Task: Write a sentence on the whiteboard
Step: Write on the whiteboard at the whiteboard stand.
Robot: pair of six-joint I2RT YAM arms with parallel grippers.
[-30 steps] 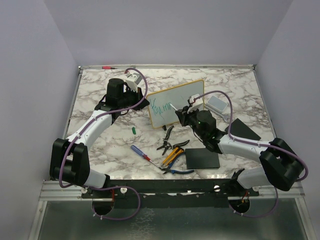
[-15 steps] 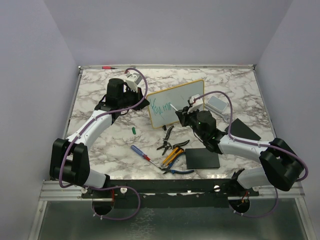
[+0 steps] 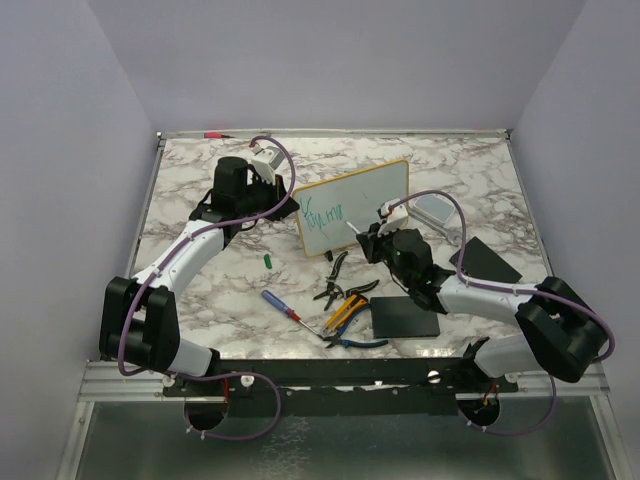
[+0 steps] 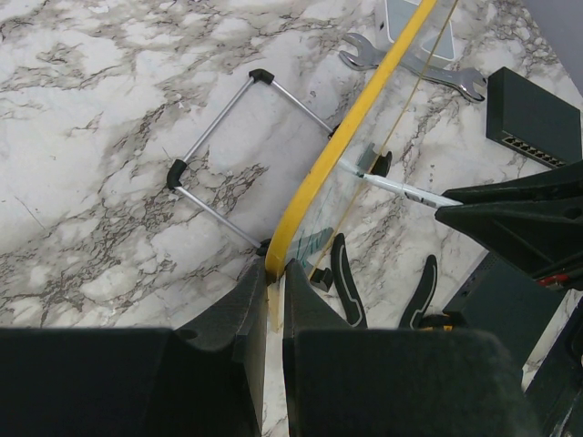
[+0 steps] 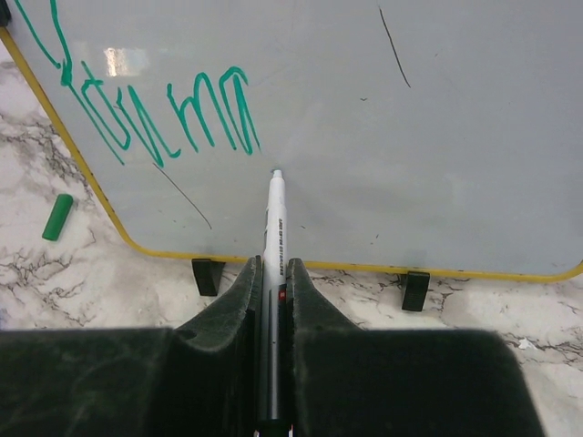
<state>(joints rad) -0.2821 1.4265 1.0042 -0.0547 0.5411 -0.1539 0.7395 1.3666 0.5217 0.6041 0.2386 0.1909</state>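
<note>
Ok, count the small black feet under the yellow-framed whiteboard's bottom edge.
2. One small black foot sits under the yellow-framed whiteboard, left of the white marker; the other foot sits right of it. More may be hidden past the picture's right edge.

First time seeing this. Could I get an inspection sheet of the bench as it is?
Surface: marble-patterned table.
Job's things: whiteboard upright on its feet; sentence barely begun, teal scrawl at one end.
Clutter: pliers, screwdriver, black pad, green cap in front of the board.
Grippers: left gripper shut on the board's yellow edge; right gripper shut on the marker.
Cables: purple cables loop along both arms.
Surroundings: plain walls; nothing else seen.
</note>
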